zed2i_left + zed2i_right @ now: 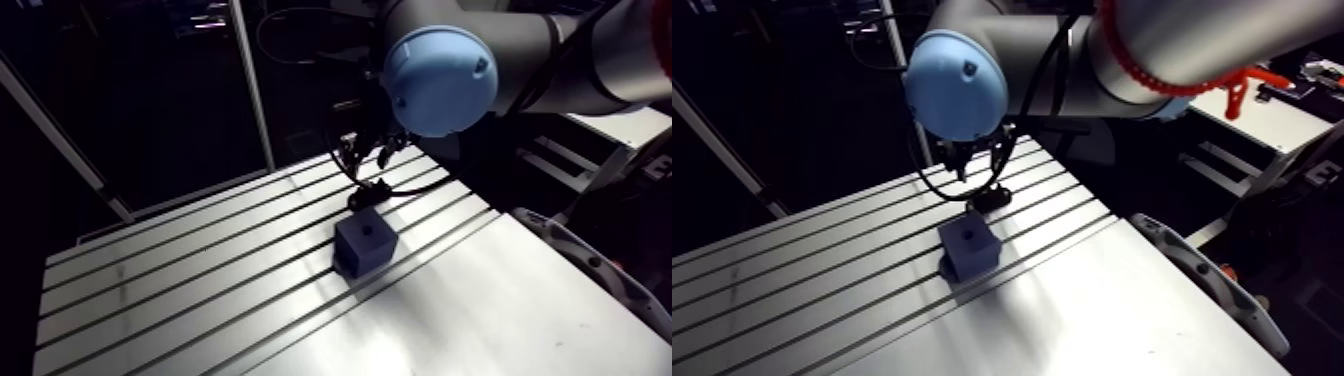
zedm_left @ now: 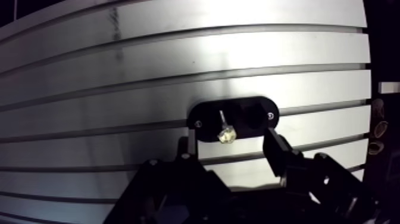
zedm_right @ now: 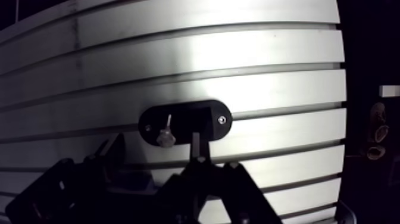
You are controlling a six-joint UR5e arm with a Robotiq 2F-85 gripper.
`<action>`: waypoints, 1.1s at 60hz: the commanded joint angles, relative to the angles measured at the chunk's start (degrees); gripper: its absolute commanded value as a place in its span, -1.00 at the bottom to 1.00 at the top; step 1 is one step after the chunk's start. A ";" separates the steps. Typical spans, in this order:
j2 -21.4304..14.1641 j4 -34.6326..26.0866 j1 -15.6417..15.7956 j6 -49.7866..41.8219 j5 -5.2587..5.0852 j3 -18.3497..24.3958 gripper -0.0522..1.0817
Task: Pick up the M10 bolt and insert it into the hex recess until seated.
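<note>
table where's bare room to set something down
Free: the slotted table left of the blue block in the arm view, and the smooth part in front of it. Crowded: the black holder, where the gripper straddles the bolt.

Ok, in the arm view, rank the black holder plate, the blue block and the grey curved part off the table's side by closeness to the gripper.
1. black holder plate, directly beneath the gripper.
2. blue block, just beyond the plate, toward the camera.
3. grey curved part, off past the edge of the table.
</note>
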State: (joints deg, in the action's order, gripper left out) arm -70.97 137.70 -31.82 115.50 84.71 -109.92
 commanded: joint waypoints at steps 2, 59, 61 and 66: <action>0.00 0.16 -0.28 0.30 -0.47 -0.50 -0.29; 1.84 2.72 -0.88 0.30 -0.73 -1.93 -0.18; 1.85 2.72 -0.88 0.30 -0.73 -1.85 -0.18; 1.85 2.72 -0.88 0.30 -0.73 -1.84 -0.16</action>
State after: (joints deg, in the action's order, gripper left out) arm -69.49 140.20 -32.67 115.80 84.05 -111.81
